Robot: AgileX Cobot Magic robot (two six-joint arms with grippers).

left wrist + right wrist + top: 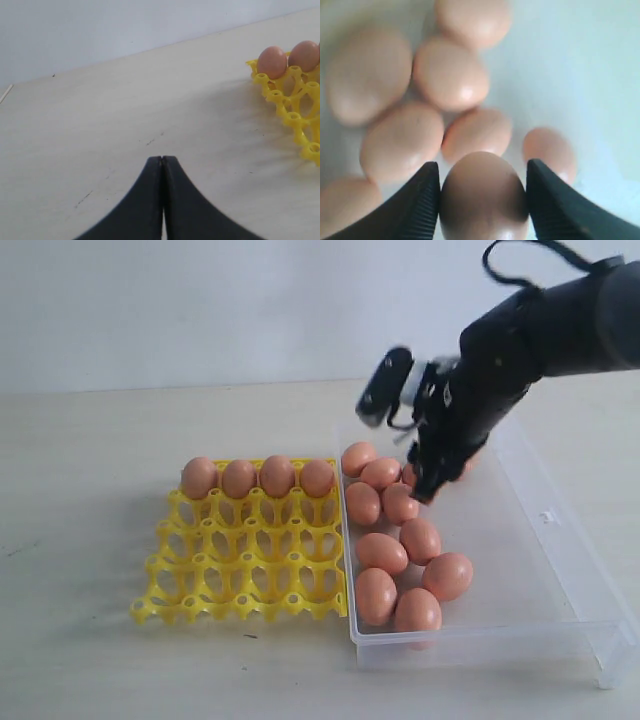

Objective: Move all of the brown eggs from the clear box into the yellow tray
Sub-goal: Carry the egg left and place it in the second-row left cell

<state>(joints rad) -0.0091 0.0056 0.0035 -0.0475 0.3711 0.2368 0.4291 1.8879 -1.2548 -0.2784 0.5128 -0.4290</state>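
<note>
Clear plastic lies nearest: the clear box (pixel 480 645) holds loose brown eggs (pixel 382 552) crowded along its tray side, several touching. At the far end of that cluster the right gripper (pixel 426 492) has its fingers (pixel 422 205) pressed against both flanks of the chosen egg (pixel 482 180), with neighbours close by. I would squeeze only enough to hold it, lift straight up before moving sideways, then lower it into an empty cup. Just beside the box, the yellow tray (pixel 240 585) carries four eggs, all in its farthest row. The left gripper (pixel 162 167) is pinched together, empty, over the bare table (pixel 100 125). No brand, label or writing is readable.
</note>
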